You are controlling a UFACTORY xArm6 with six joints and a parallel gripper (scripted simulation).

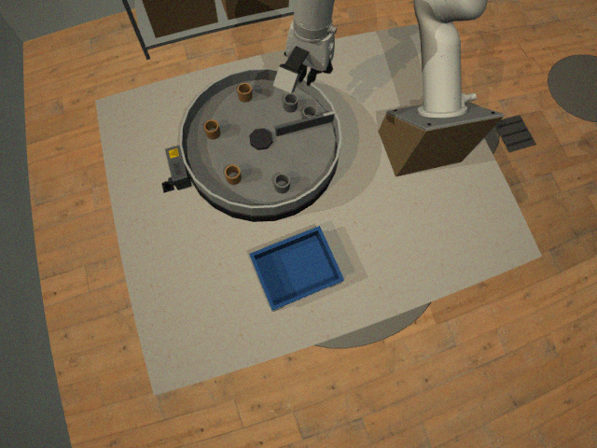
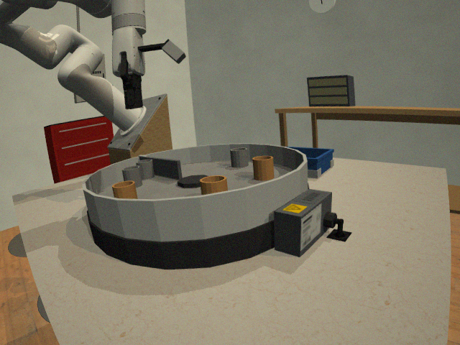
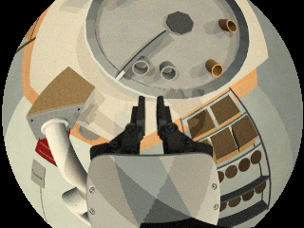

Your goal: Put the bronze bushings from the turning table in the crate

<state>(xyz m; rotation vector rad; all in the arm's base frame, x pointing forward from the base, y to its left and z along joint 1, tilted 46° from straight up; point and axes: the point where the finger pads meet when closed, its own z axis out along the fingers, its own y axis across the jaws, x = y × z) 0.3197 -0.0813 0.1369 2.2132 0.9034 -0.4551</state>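
The turning table carries three bronze bushings and three steel bushings. In the exterior view the bronze ones stand upright near the rim. The blue crate is empty, in front of the table. My gripper hangs high above the table's back rim, near two steel bushings. Its fingers are nearly together with nothing between them.
A dark fixed bar runs from the hub to the table's right rim. A grey control box sits at the table's left side. The arm's base block stands to the right. A shelf unit stands behind.
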